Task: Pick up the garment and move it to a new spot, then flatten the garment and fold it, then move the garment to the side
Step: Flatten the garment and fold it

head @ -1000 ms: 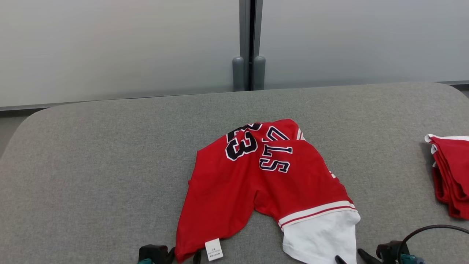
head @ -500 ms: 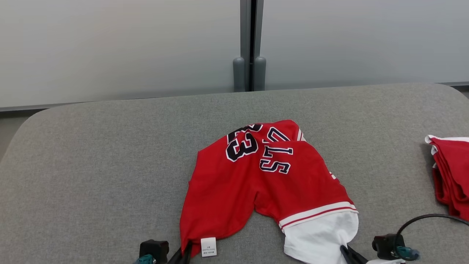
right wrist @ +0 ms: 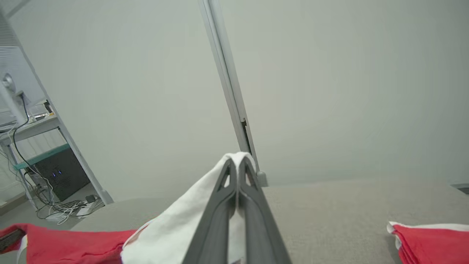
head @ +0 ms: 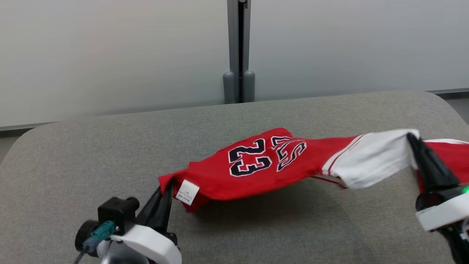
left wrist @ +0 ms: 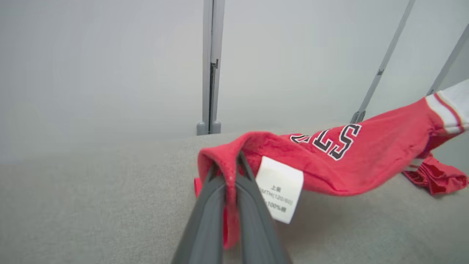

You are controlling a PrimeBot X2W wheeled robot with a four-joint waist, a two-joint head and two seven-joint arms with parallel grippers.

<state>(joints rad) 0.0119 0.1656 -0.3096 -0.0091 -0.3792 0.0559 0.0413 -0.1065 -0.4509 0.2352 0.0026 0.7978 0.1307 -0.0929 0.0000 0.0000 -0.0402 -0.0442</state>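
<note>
The garment [head: 263, 165] is a red jersey with "23", dark lettering and a white sleeve [head: 370, 156]. It hangs stretched between both grippers just above the grey table [head: 73, 154], casting a shadow. My left gripper [head: 166, 187] is shut on its red hem beside a white label [head: 187, 191]. In the left wrist view the gripper [left wrist: 227, 170] pinches that red fold [left wrist: 329, 165]. My right gripper [head: 412, 138] is shut on the white sleeve end. In the right wrist view the gripper [right wrist: 237, 163] holds white cloth [right wrist: 176, 223].
A pile of folded red garments [right wrist: 432, 238] lies at the table's right edge, partly behind my right gripper [head: 449, 154]. Pale wall panels with a grey post [head: 239, 55] stand behind the table. A desk with cables [right wrist: 40, 172] is off to the side.
Both grippers have shut on the garment's near edges and lifted it, spreading apart, so it now hangs stretched instead of lying crumpled. The head camera has also shifted.
</note>
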